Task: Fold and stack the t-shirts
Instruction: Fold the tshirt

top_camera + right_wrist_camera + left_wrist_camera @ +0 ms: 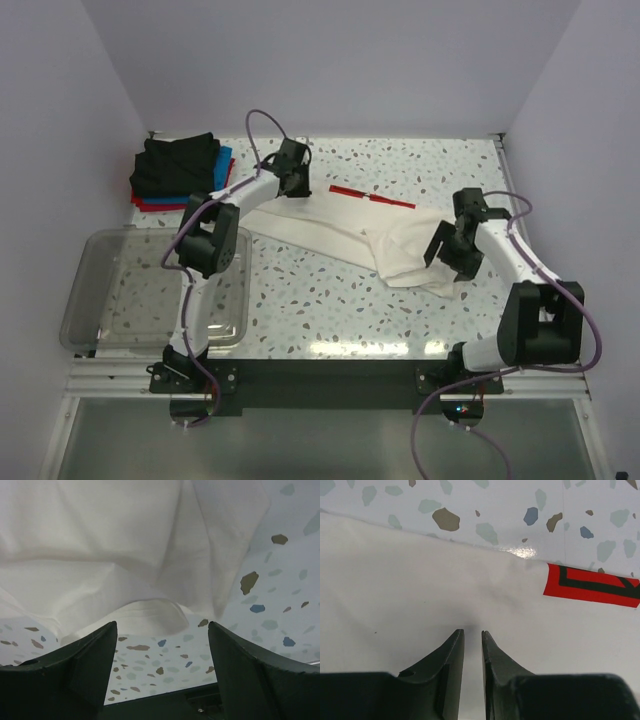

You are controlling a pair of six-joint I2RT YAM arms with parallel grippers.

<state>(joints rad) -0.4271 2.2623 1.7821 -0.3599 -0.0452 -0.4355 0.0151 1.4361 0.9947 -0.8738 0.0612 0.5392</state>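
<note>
On the white t-shirt (330, 232), left gripper (472, 631) narrow, grip unclear; right gripper (161, 623) wide open at its edge.

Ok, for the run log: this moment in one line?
left end effector: slightly open over tee; right end effector: open over tee; stack: far left

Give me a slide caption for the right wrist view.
Open right gripper poised at the rumpled edge of the white t-shirt on the speckled table.

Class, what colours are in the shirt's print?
The print is red with black lines; left wrist view shows it best.
</note>
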